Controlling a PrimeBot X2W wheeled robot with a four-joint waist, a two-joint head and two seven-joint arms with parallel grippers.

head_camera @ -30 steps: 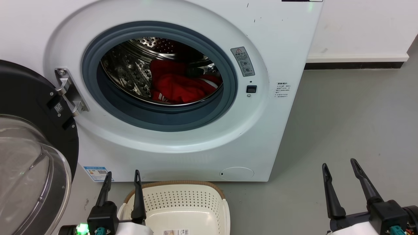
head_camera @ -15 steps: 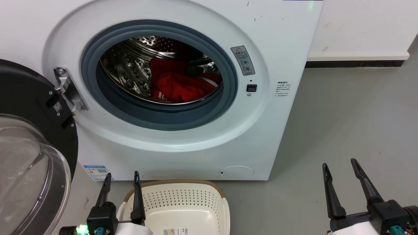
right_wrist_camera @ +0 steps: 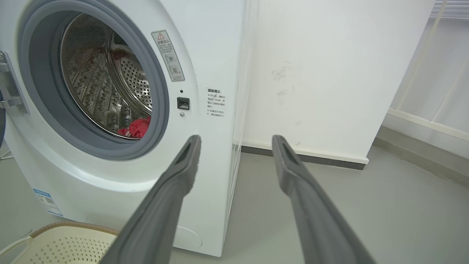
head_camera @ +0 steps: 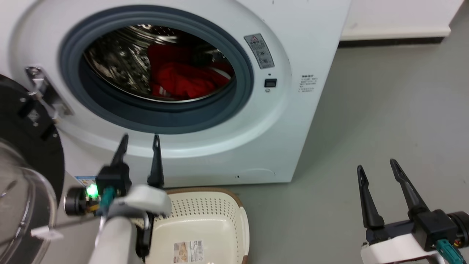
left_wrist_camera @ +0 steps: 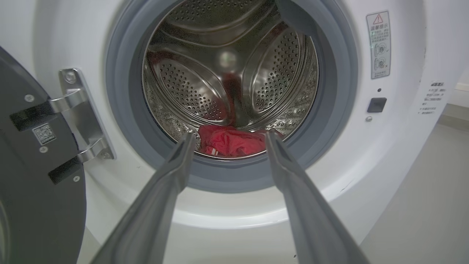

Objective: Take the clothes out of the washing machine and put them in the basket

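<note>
The clothes [head_camera: 179, 79] lay in a red heap with a little white trim on the bottom of the perforated steel drum [left_wrist_camera: 183, 88], towards the front and just inside the opening of the washing machine [head_camera: 293, 44]. Around them ran the thick grey rubber rim [head_camera: 240, 91] of the porthole, whose lower lip rose in front of the heap and hid its lowest part from the head view. The black-framed glass door [head_camera: 22, 154] stood swung wide on its metal hinge [head_camera: 44, 91] at the left, clear of the opening but close beside the left arm. The left gripper [head_camera: 141, 137] hung in front of the machine's white face just below the porthole, its two dark fingers spread apart with nothing between them; in the left wrist view they pointed at the opening and framed the red heap without reaching the rubber rim. Below that gripper, on the grey floor [head_camera: 384, 110] against the foot of the machine, sat the basket [head_camera: 205, 190], with only a printed label [head_camera: 188, 251] on its bottom. A warning sticker [head_camera: 259, 50] and a small black latch [head_camera: 270, 83] sat to the right of the porthole. The right gripper [head_camera: 376, 164] was over bare floor well to the right of the machine, its fingers likewise parted and holding nothing.
</note>
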